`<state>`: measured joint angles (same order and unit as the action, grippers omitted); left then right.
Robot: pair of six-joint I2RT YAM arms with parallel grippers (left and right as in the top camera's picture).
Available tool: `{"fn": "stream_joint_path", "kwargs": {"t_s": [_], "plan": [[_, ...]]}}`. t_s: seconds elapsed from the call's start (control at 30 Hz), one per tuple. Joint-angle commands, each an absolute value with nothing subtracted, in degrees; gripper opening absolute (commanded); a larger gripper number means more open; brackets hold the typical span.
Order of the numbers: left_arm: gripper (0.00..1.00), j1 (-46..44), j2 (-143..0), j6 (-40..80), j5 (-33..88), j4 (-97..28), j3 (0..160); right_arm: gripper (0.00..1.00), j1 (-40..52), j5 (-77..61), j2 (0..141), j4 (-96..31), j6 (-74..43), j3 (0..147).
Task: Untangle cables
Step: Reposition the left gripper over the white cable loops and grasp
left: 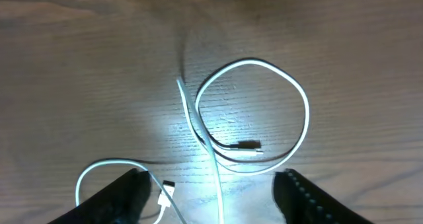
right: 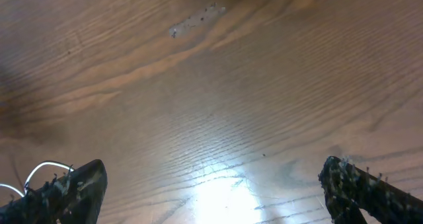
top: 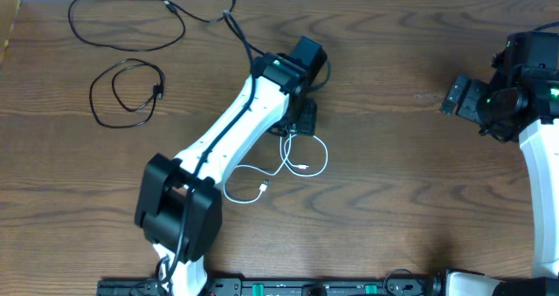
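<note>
Cables (top: 325, 156) lie apart on the table (top: 393, 200). We see the white cable (left: 307, 112) looped near the middle, under our left gripper (left: 211, 197), jaws part open, holding nothing. The long black cable (top: 72, 21) and short black cable (top: 159, 91) sit toward the far left corner. Our right gripper (right: 211, 191) gapes wide near the right edge, empty.

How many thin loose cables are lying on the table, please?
3: long black cable looped far left, shorter black cable coiled nearer, white cable under left gripper; the arm may hide more.
</note>
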<state>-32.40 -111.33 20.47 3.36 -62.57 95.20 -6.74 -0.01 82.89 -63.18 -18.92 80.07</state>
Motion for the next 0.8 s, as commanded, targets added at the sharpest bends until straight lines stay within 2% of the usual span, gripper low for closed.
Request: {"fn": "stream_joint_path", "kwargs": {"t_s": [0.0, 0.23, 0.37, 0.43, 0.77], "plan": [[0.57, -32.47, -112.55, 18.85, 4.49, -62.59, 94.8, 0.99, -6.98, 0.51, 82.85, -63.24, -19.68, 80.34], [0.56, -32.49, -112.97, 18.92, 4.54, -62.19, 94.8, 0.99, -6.98, 0.51, 82.85, -63.26, -19.68, 80.34], [0.52, -32.58, -114.04, 19.14, 4.51, -62.65, 93.95, 0.99, -6.98, 0.51, 82.85, -63.24, -19.68, 80.34], [0.45, -32.58, -114.56, 19.42, 4.54, -62.72, 93.95, 0.99, -6.98, 0.51, 82.85, -63.24, -19.68, 80.34], [0.44, -32.6, -114.91, 21.02, 4.56, -62.89, 93.95, 0.99, -7.05, 0.51, 82.85, -63.24, -19.68, 80.34]]}}
